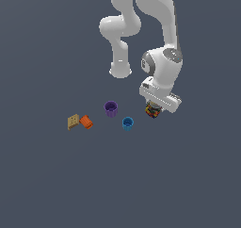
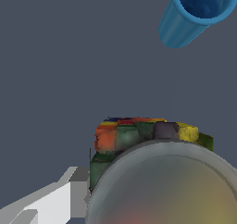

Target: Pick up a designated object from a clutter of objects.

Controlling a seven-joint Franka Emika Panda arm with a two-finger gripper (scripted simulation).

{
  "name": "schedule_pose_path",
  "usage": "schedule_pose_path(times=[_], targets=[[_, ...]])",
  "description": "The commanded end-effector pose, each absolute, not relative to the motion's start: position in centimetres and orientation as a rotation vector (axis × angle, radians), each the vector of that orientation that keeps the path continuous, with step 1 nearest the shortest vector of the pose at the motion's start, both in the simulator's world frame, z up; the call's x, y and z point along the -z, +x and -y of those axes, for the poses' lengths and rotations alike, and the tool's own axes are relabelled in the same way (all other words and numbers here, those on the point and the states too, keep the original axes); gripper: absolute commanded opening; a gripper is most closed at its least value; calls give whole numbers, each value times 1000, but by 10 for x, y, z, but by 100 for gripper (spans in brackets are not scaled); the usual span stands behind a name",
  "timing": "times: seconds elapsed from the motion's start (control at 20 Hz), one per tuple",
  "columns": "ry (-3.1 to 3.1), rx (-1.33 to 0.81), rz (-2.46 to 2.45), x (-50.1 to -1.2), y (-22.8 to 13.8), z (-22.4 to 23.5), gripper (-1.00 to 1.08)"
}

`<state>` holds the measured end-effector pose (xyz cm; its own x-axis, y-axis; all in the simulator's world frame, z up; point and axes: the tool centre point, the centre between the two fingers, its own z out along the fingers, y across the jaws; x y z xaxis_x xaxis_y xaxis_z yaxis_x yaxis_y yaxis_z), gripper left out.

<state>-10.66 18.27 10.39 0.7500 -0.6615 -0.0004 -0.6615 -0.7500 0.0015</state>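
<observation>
Filling the lower part of the wrist view, the jar (image 2: 152,172) sits right under the camera, its pale round lid toward the lens and a band of orange, green, yellow and blue patches on its dark body showing beyond the lid's edge. One white finger (image 2: 51,202) of the hand lies against or just beside the jar's side; the other finger is out of frame.

From the exterior view, the white arm (image 1: 160,38) bends down from above, and the gripper (image 1: 153,110) is lowered over the jar (image 1: 151,111), whose speckled body peeks out beneath the palm, between the fingers. Whether the fingers are pressing the jar or merely straddling it cannot be told, nor whether the jar rests on the grey floor (image 1: 188,175).

Toward the exterior view's left of the hand stands the blue cup (image 1: 127,123), near the jar but apart from it. Farther left, the purple cup (image 1: 111,108) stands upright. Well apart again, the orange cylinder (image 1: 86,122) lies touching the tan block (image 1: 73,122).
</observation>
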Motion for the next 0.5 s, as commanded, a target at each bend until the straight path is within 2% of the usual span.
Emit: schedule_pose_path(times=[0.0, 0.45], targets=[[2940, -2, 1112, -120, -108, -169, -100], [2944, 2, 1113, -182, -117, -109, -100]])
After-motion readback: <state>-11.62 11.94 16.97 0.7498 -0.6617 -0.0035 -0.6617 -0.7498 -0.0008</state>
